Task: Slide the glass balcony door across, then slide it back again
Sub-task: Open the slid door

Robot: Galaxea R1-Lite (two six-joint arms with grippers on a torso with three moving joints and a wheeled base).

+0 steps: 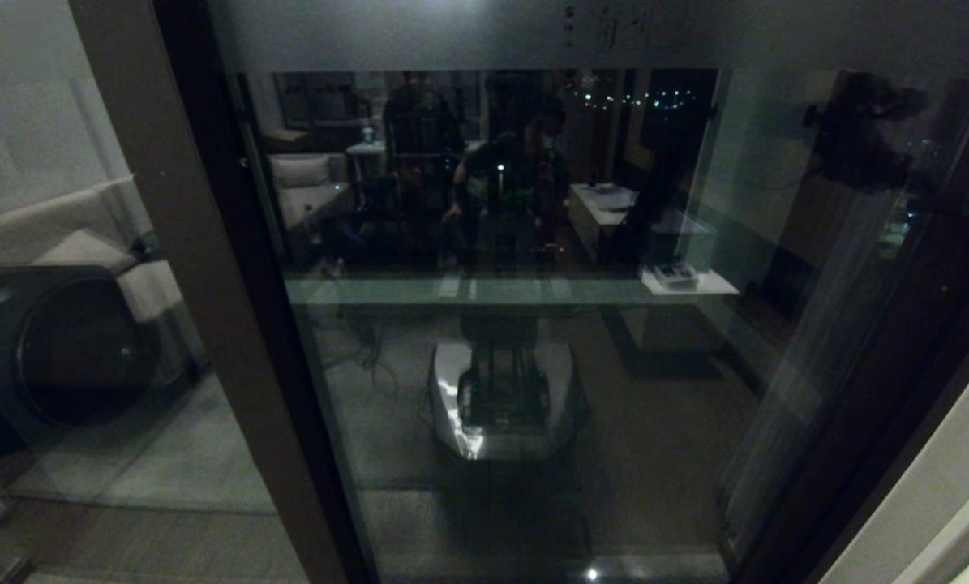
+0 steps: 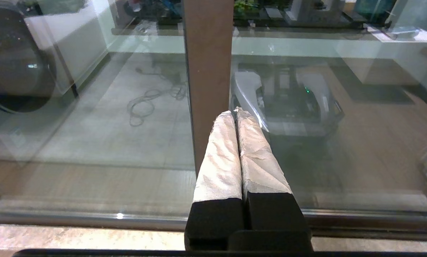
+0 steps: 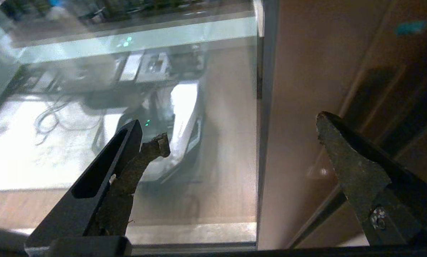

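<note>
The glass balcony door (image 1: 533,243) fills the head view, a tall pane with a frosted band (image 1: 452,32) across its top and dark brown stiles (image 1: 208,284) on both sides. No gripper shows in the head view. In the left wrist view my left gripper (image 2: 234,113) is shut with nothing in it, its white-wrapped fingers (image 2: 220,157) pointing at a brown stile (image 2: 208,64), tips close to its edge. My right gripper (image 3: 239,137) is open in front of the glass, beside the other brown stile (image 3: 299,107). I cannot make out the black handle.
A dark round-fronted appliance (image 1: 54,349) stands behind the glass at the left. The glass reflects my own base (image 1: 504,397) and the room. The door's floor track (image 2: 92,217) runs along the bottom. A pale wall (image 1: 938,487) borders the right side.
</note>
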